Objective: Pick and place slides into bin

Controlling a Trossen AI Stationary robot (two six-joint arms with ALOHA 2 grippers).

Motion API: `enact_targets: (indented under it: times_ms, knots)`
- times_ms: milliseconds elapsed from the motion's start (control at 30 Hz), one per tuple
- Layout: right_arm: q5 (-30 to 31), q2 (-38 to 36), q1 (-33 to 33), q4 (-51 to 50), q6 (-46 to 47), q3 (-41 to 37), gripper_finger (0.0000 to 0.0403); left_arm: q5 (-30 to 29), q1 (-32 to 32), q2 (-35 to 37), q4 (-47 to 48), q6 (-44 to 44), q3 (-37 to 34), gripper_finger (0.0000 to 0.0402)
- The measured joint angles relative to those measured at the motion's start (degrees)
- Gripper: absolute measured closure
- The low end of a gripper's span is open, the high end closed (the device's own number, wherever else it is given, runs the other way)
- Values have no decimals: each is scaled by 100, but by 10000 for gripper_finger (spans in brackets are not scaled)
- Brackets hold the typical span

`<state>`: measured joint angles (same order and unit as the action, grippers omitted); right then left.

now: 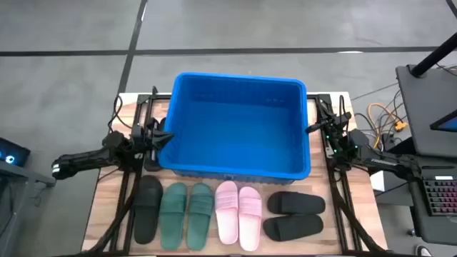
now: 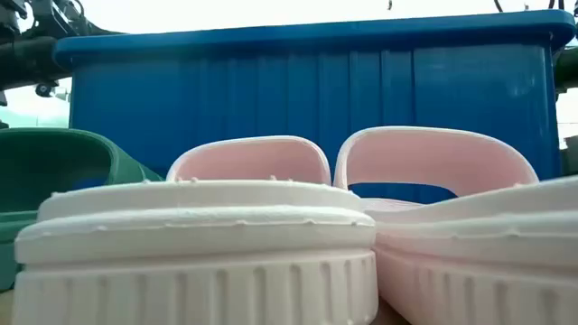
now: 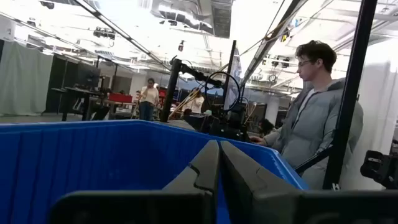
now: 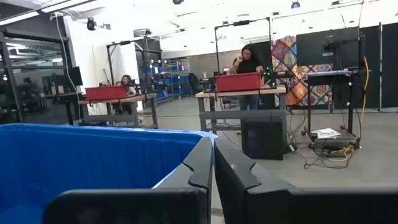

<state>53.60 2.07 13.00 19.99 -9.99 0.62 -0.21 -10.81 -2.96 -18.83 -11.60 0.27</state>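
- Slides mostly lie in a row on the near edge of the table, nearer to us than the bin (image 1: pixel 239 128): from left, a black slide (image 1: pixel 148 208), the green pair (image 1: pixel 187 215), the pink pair (image 1: pixel 238 212), then a black pair (image 1: pixel 294 216); another black slide lies by the bin's left wall, under the left gripper.
- We note the bin holds nothing; no slide is placed yet.
- Left gripper (image 1: pixel 161 138) sits at the bin's left wall, right gripper (image 1: pixel 312 128) at its right wall; both have fingers pressed together, holding nothing.
- We judge every slide in the row lies to the near side of both grippers. The left arm is nearer the single black slides and the green pair; the right arm is nearer the black pair. The pink pair sits about midway.
- Long axes: the left black, green and pink slides run near-to-far; the right black pair lies crosswise, left-to-right.
- Hidden: the low view is filled by the pink pair, with only a green strap (image 2: pixel 54 171) showing; no black slide. Neither wrist view shows any slide, only bin and room.
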Motion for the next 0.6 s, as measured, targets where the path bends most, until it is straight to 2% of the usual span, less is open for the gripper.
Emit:
enact_targets:
  times_ms: [600]
  knots:
    - [0,0,2,5,-18,0,394,0,0,2,0,0,0,402]
